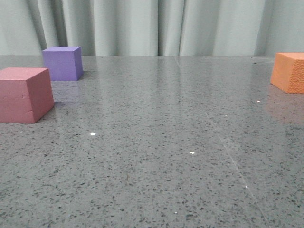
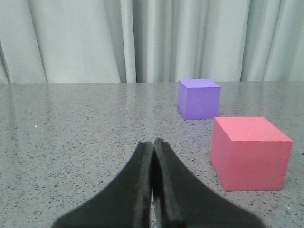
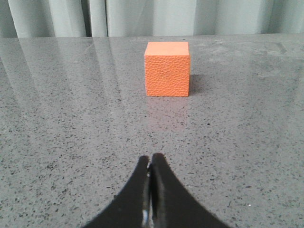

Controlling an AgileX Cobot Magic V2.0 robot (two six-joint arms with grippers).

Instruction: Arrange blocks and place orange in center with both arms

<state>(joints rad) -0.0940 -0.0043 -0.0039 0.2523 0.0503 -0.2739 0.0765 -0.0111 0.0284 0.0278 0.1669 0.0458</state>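
The dusty pink cube sits at the table's left, the purple cube just behind it, and the orange cube at the far right edge of the front view. Neither gripper shows in the front view. In the left wrist view my left gripper is shut and empty, with the pink cube close beside it and the purple cube farther off. In the right wrist view my right gripper is shut and empty, and the orange cube stands straight ahead, well apart from it.
The grey speckled table stretches between the cubes. A pale curtain hangs along its far edge.
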